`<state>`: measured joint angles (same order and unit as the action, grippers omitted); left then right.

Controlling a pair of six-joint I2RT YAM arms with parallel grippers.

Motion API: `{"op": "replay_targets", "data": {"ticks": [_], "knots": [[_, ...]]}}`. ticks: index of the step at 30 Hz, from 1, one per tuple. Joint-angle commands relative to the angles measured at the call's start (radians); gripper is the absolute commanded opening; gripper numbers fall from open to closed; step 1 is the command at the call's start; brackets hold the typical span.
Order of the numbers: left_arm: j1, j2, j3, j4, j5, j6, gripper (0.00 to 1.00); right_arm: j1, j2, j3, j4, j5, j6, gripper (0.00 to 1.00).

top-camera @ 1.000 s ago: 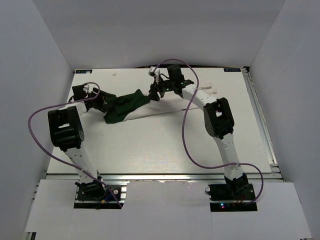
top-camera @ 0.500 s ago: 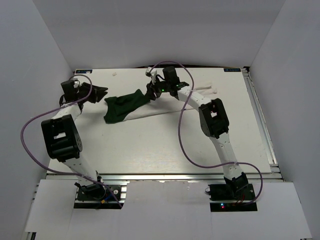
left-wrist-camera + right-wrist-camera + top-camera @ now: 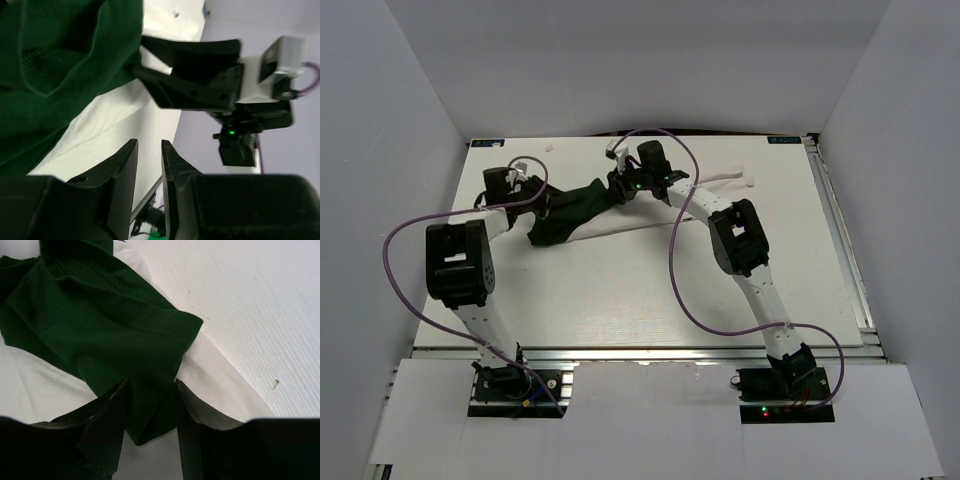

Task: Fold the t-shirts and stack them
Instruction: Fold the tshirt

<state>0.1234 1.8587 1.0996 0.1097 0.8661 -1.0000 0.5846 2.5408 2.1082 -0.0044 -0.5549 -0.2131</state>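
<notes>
A white t-shirt (image 3: pixel 650 215) with dark green sleeves lies bunched at the back of the table. One green sleeve (image 3: pixel 570 210) stretches between my two grippers. My right gripper (image 3: pixel 616 188) is at the sleeve's right end. In the right wrist view a fold of green sleeve (image 3: pixel 100 320) fills the gap of the right gripper (image 3: pixel 150 387), which is still closing on it. My left gripper (image 3: pixel 548 205) is at the sleeve's left end. In the left wrist view the left gripper (image 3: pixel 148 145) shows a narrow gap with nothing in it, over white cloth (image 3: pixel 110 125), with green cloth (image 3: pixel 60 65) beside it.
White walls enclose the table on three sides. A metal rail (image 3: pixel 842 230) runs along the right edge. Purple cables (image 3: pixel 680 290) loop over the table from both arms. A small white scrap (image 3: pixel 551 147) lies near the back edge.
The left gripper swung out to the left, then came back to the sleeve's left end, its jaws narrowing. The right gripper shifted slightly left and narrowed around the green fold.
</notes>
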Motion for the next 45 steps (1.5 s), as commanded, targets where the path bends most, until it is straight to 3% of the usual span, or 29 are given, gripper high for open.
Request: {"op": "replay_targets", "data": {"ticks": [1,14,21,28,34,37,41,45], "knots": [[-0.03,0.039,0.046,-0.022,0.016,0.043,0.35,0.012,0.006,0.044,0.038,0.045,0.006,0.45],[-0.041,0.183,0.167,-0.104,-0.121,0.097,0.34,0.009,-0.042,-0.053,0.014,0.013,-0.028,0.17],[-0.015,0.191,0.195,-0.105,-0.151,0.084,0.35,0.003,-0.071,-0.106,0.006,0.003,-0.04,0.11],[0.001,0.194,0.178,-0.134,-0.18,0.081,0.35,0.001,-0.073,-0.111,-0.029,0.033,-0.034,0.17],[0.028,0.204,0.144,-0.179,-0.236,0.097,0.34,-0.011,-0.094,-0.125,-0.037,0.038,-0.037,0.35],[0.051,0.203,0.149,-0.205,-0.271,0.097,0.34,-0.026,-0.12,-0.129,-0.028,0.016,-0.017,0.36],[0.061,0.215,0.195,-0.242,-0.297,0.089,0.37,-0.046,-0.177,-0.131,-0.013,-0.028,0.01,0.37],[0.062,0.214,0.261,-0.194,-0.222,0.06,0.48,-0.077,-0.269,-0.178,0.03,-0.1,0.078,0.41]]}}
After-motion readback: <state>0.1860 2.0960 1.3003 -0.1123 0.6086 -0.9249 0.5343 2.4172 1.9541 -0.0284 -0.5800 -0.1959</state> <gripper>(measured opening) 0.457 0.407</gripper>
